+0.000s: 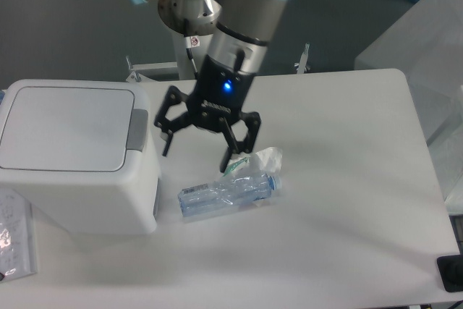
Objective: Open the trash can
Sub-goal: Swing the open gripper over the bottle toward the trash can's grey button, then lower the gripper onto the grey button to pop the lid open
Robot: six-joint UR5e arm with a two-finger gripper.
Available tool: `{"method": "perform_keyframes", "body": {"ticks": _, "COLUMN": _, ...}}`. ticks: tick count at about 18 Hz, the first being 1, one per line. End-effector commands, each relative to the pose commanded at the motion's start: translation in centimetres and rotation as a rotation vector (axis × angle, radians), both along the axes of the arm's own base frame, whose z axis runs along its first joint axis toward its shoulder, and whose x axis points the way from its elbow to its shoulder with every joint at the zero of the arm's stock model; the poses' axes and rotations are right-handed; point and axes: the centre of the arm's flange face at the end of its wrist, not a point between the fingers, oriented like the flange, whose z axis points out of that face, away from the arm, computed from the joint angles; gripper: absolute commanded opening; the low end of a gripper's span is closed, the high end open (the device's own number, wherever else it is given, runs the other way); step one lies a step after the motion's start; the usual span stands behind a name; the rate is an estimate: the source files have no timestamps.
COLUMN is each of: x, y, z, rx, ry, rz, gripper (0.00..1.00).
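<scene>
The trash can is seen at the left of the counter, lid shut. The gripper is held above the counter just right of it, jaws wide and empty. A crushed bottle is laid just near of the gripper.

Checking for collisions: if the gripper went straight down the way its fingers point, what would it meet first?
Probably the bare table, between the trash can and the crushed bottle; the open gripper may clip the bottle, since depth is unclear.
</scene>
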Motion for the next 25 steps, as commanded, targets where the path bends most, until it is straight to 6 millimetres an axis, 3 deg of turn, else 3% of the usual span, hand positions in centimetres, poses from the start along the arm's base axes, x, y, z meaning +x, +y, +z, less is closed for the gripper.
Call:
{"method": "perform_keyframes", "body": {"ticks": 15, "x": 2.4, "y": 0.5, "z": -2.3, "rx": -0.033, "ry": -0.027, "rz": -0.034, "gripper": 1.00}}
{"method": "perform_keyframes", "body": {"ticks": 25, "x": 2.4, "y": 0.5, "z": -2.5, "rx": -0.036, "ry": -0.031, "rz": -0.034, "gripper": 1.00}}
